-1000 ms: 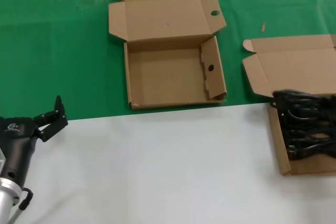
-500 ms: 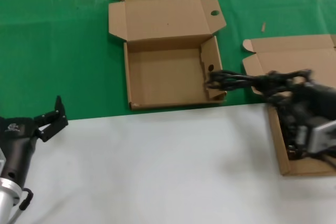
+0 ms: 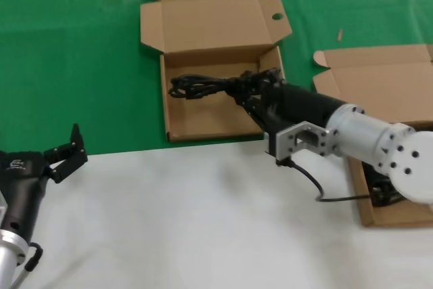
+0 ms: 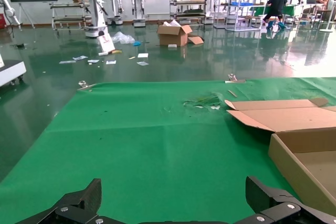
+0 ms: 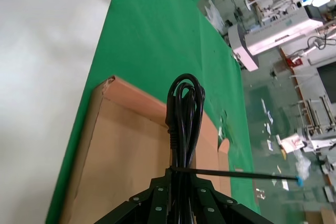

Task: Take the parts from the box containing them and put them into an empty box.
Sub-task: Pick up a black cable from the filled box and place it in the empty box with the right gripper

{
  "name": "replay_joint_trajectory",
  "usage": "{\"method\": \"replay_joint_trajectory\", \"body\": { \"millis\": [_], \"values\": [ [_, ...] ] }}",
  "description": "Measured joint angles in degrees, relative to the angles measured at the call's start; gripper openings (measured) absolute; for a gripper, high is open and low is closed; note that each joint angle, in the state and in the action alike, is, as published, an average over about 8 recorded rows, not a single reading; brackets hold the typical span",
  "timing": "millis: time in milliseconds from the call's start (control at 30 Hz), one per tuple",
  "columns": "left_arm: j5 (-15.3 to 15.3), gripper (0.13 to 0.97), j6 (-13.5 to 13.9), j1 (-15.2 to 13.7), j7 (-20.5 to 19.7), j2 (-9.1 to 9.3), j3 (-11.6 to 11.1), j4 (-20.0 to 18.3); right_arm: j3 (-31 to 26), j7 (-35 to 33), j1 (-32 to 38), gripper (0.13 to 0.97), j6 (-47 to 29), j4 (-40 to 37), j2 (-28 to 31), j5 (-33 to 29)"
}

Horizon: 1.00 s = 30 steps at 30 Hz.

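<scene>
My right gripper is shut on one black coiled cable and holds it level over the inside of the empty box, the one with a round hole in its lid flap. In the right wrist view the cable runs out from between the shut fingers above the box floor. The box containing the parts stands open at the right edge. My right arm hides most of its inside, and only a bit of black cable shows there. My left gripper is parked open at the left.
The empty box sits on green cloth, and a white surface covers the near half of the table. A thin black wire trails from my right wrist. The left wrist view shows the open left gripper over green cloth, with the empty box's corner to one side.
My right arm lifted a cable bundle out of the right box and swung left with it, to above the middle box. My left arm has not moved.
</scene>
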Motion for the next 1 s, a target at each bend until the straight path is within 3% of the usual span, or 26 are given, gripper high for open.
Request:
{"method": "replay_joint_trajectory", "body": {
  "millis": [167,567,867,1000],
  "values": [
    [0.01,0.966,0.00,0.00,0.00,0.00,0.00,0.00,-1.87,-2.43,2.45,0.189,0.67,-3.48,-1.62,0.80],
    [0.00,0.966,0.00,0.00,0.00,0.00,0.00,0.00,-2.08,-2.68,2.74,0.218,0.73,-3.88,-1.77,0.90],
    [0.00,0.966,0.00,0.00,0.00,0.00,0.00,0.00,-2.08,-2.68,2.74,0.313,0.73,-3.88,-1.77,0.90],
    [0.00,0.966,0.00,0.00,0.00,0.00,0.00,0.00,-2.08,-2.68,2.74,0.393,0.73,-3.88,-1.77,0.90]
  ]
}}
